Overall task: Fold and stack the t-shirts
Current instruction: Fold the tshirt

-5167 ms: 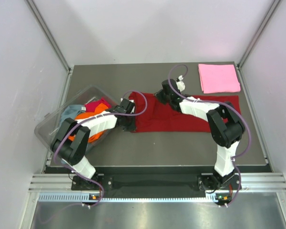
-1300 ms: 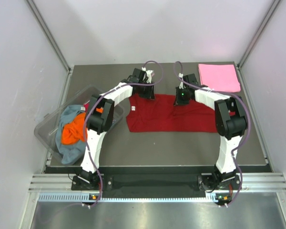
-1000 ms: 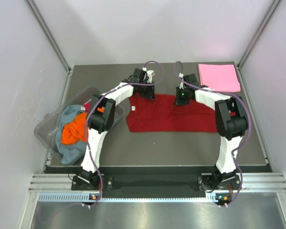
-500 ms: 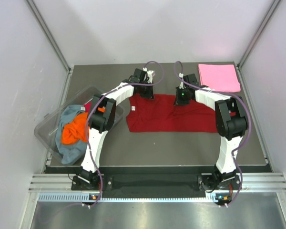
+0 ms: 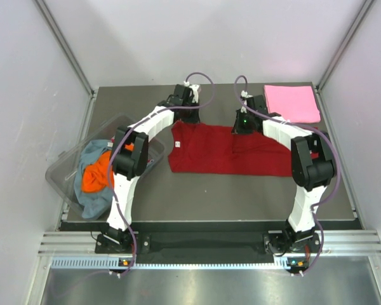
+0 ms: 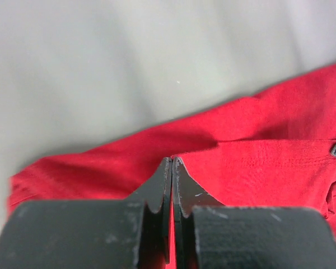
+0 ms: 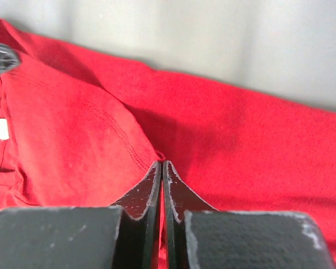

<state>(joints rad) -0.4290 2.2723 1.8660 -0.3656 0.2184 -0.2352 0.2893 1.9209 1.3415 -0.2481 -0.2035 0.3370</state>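
The dark red t-shirt point(image 5: 228, 155) is spread across the middle of the tabletop. Its far side is clamped by the left gripper point(image 6: 172, 161) and right gripper point(image 7: 161, 164), both closed, presumably for folding nearward.

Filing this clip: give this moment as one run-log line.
left gripper: shut on red shirt | right gripper: shut on red shirt | pink shirt: folded, far right

Dark red t-shirt point(image 5: 228, 152) lies spread out; pink t-shirt point(image 5: 291, 103) lies folded far right.
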